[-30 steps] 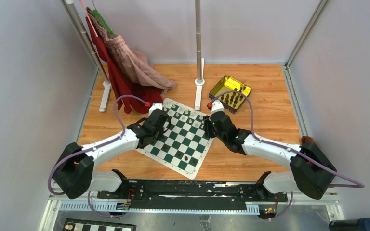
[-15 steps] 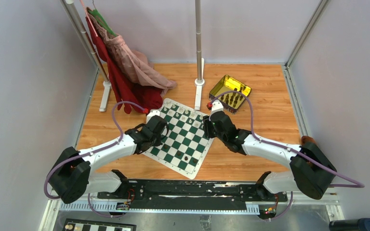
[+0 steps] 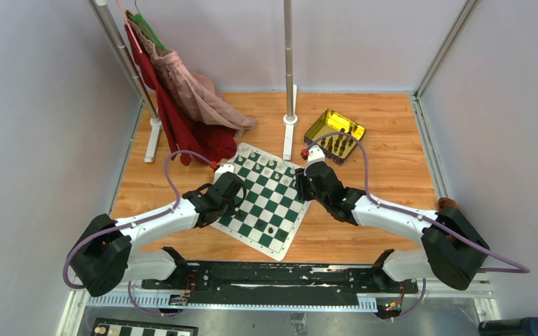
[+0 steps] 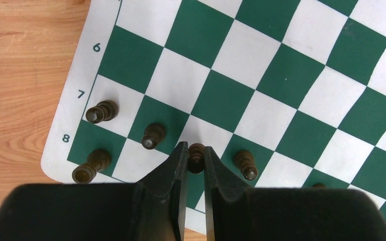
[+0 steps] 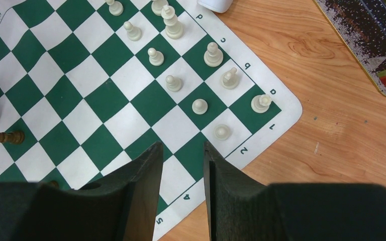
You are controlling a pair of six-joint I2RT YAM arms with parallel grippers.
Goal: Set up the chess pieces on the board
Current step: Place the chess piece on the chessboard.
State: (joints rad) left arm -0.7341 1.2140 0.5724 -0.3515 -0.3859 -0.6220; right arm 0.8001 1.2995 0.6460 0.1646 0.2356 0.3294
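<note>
The green and white board [image 3: 270, 199] lies on the wooden table. My left gripper [image 4: 196, 151] is shut on a dark brown chess piece [image 4: 196, 155], low over the board's near-left corner by ranks 7 and 8. Other dark pieces stand around it: one [image 4: 102, 111] on rank 7, one [image 4: 153, 135] to its left, one [image 4: 245, 164] to its right. My right gripper [image 5: 182, 146] is open and empty above the board's right edge near ranks 2 to 4. Several cream pieces [image 5: 173, 83] stand in two rows at that end.
A yellow-gold tin with dark pieces sits back right. A pole base [image 3: 291, 133] stands behind the board. Red and pink clothes [image 3: 182, 105] hang on a rack at back left. Grey walls enclose the table.
My left arm has drawn back toward the near left, over the board's left corner, carrying the dark piece. My right arm has stayed still.
</note>
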